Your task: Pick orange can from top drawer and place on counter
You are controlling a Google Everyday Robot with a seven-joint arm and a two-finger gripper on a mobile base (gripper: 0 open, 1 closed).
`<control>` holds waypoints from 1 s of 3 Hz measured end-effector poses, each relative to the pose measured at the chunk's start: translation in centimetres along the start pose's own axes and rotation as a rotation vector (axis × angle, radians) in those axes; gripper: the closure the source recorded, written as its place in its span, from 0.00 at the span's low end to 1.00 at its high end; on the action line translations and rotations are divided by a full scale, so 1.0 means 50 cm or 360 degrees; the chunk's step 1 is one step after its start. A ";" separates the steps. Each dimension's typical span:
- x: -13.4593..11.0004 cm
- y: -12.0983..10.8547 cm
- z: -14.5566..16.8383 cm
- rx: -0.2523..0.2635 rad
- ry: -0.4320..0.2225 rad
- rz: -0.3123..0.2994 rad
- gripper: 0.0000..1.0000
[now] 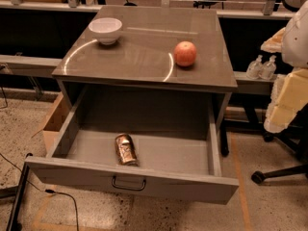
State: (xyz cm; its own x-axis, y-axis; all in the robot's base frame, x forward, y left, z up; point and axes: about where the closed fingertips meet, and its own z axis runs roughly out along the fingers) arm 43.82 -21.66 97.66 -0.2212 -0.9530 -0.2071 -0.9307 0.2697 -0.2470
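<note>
The orange can (125, 149) lies on its side on the floor of the open top drawer (168, 153), left of centre and close to the front wall, with one end pointing toward the front. The drawer is pulled fully out, and its dark bail handle (128, 183) is on the front panel. The counter (144, 47) is the glossy grey-brown top of the cabinet above the drawer. A white rounded part of my arm (296, 30) shows at the right edge. My open gripper is in view.
A white bowl (106, 30) stands at the counter's back left and a round orange-red apple (185, 53) at its right. My gripper's pale yellow finger pads and a chair base (279, 170) are at the right. A cardboard box (54, 124) sits left of the drawer. Cables (62, 196) run across the floor.
</note>
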 end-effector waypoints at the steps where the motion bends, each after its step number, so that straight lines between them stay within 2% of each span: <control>1: 0.000 0.000 0.000 0.0000 0.0000 0.0000 0.00; 2: -0.021 0.013 0.037 -0.0093 -0.0042 0.0114 0.00; 3: -0.075 0.055 0.160 -0.0331 -0.0126 0.0397 0.00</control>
State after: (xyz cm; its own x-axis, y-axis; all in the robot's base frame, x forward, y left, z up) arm 44.42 -16.24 90.17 -0.4338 -0.8453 -0.3119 -0.8922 0.4514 0.0175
